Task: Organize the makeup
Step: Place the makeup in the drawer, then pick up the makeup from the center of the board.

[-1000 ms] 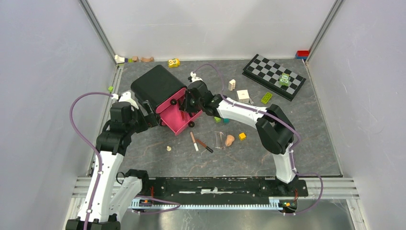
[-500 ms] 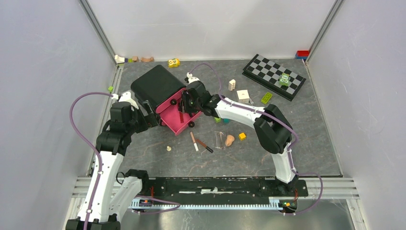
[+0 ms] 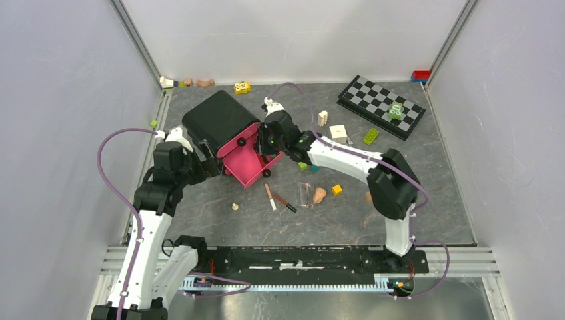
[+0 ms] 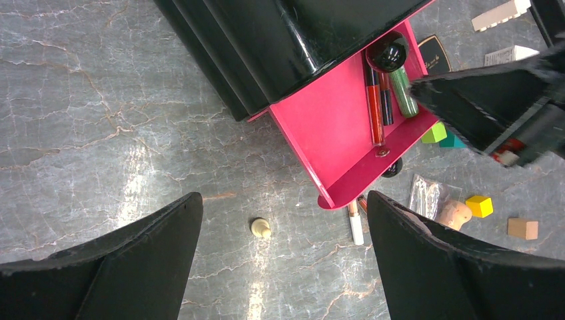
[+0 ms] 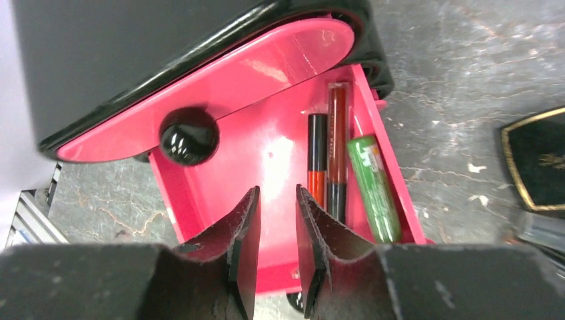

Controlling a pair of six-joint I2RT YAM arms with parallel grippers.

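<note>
Your right gripper (image 5: 276, 200) hangs over the pink drawer (image 3: 243, 167), jaws slightly apart and empty, with the lipstick tubes (image 5: 336, 133) lying inside it. The white pencil (image 3: 270, 197) lies on the table at 6 o'clock from that gripper, long axis roughly 12-to-6. Your left gripper (image 4: 283, 200) is spread wide and looks slightly farther off.

Robot lab cell: white panel walls (image 3: 300, 40), aluminium framing (image 3: 136, 41), grey stone-patterned tabletop (image 3: 433, 193).
</note>
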